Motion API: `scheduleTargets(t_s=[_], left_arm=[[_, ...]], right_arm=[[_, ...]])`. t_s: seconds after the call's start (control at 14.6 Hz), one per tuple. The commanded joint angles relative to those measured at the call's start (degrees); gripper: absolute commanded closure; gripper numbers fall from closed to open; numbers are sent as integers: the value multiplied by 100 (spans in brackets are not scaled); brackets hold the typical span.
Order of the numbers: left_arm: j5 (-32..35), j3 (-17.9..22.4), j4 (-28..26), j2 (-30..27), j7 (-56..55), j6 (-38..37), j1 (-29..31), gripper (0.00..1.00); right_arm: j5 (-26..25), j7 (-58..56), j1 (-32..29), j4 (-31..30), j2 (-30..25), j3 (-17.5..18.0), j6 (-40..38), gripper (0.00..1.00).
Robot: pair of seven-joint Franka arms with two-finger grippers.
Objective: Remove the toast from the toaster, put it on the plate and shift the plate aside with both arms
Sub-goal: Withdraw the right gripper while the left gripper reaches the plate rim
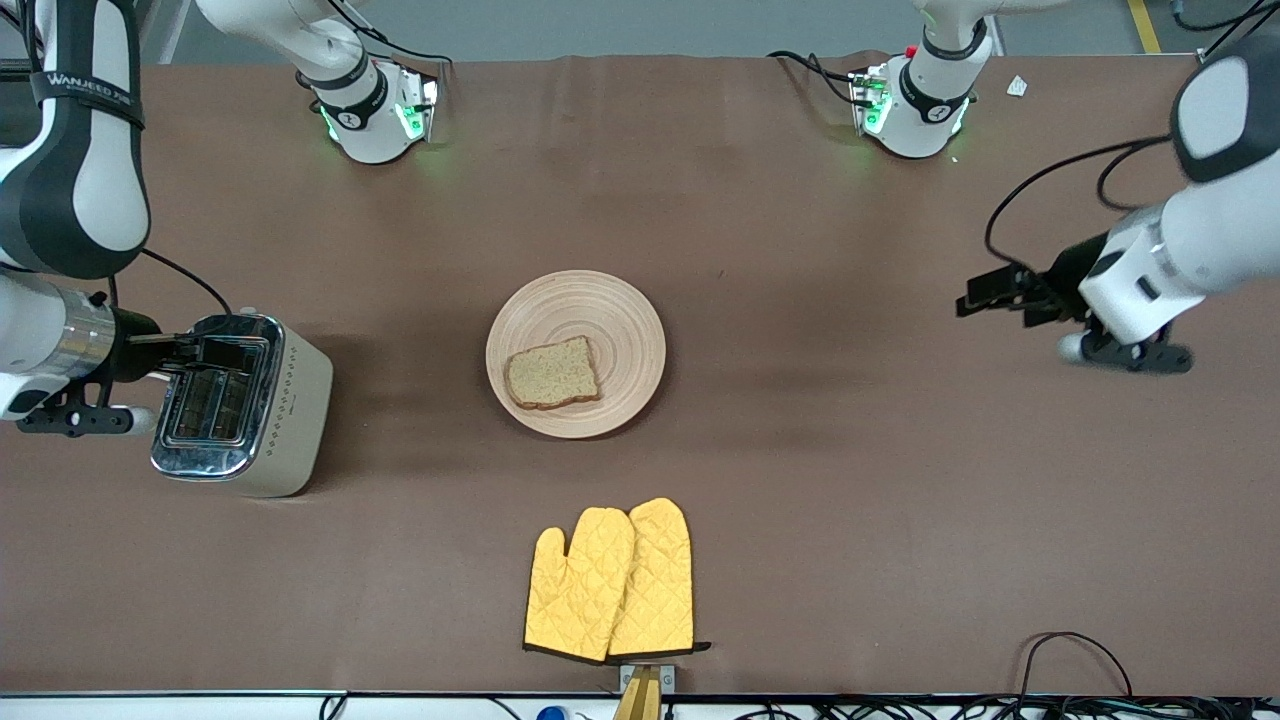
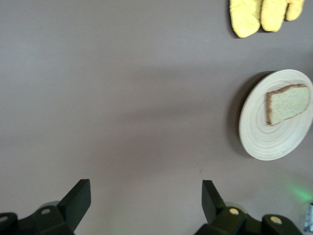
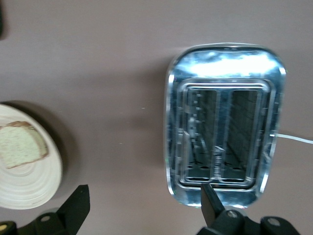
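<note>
The toast [image 1: 553, 373] lies flat on the round pale wooden plate [image 1: 612, 308] at the middle of the table. Both also show in the left wrist view, toast [image 2: 288, 104] on plate [image 2: 264, 142], and in the right wrist view, toast [image 3: 19, 145] on plate [image 3: 24, 188]. My right gripper [image 1: 205, 350] is open and empty over the toaster's edge; its jaws [image 3: 143, 193] stand wide apart. My left gripper [image 1: 988, 292] is open and empty over bare table toward the left arm's end; its jaws [image 2: 145, 188] also stand wide apart.
A chrome-topped cream toaster [image 1: 240, 405] with two empty slots [image 3: 220, 132] stands toward the right arm's end. Two yellow quilted oven mitts [image 1: 612, 580] lie nearer to the front camera than the plate and also show in the left wrist view [image 2: 261, 14]. Brown cloth covers the table.
</note>
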Motion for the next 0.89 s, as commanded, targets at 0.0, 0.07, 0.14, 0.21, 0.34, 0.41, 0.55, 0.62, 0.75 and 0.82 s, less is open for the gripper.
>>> scheduleTargets(t_s=[0.0,0.07,0.14,0.21,0.34,0.41,0.55,0.62,0.75,0.82], left_arm=[[-619,-86,-178,473,602,577,-16,0],[-812,-217,-239,683,883,858,-25,0],[-945,-366,-310,868,1094,1113,-17,0],[-1120,-524,-406,1062,1245,1420,-17,0],[-1690,-875,-565,1466,1517,2009,-8,0],[-2128,-1069,-565,1703,1710,2281,-8,0],[-2754,-1298,-556,2090,1930,2608,-52,4],[-2957,-1421,-556,2309,2123,2740,-61,9],[-3492,-1641,-556,2775,2798,2907,-61,20],[-3808,-1668,-556,2943,3228,2943,-61,24]], right_arm=[[-298,-7,-123,52,27,-200,-19,0],[-307,-50,-315,95,27,-201,-19,0],[-307,-208,-509,139,27,-201,-19,0],[-307,-383,-633,149,27,-201,-11,0],[-298,-543,-800,157,27,-201,25,0],[-272,-526,-792,149,27,-201,25,0],[-219,-534,-704,166,27,-122,-10,0],[-219,-534,-591,175,27,9,7,0],[-193,-543,-424,175,27,377,42,0],[-123,-543,-345,175,27,579,51,0]])
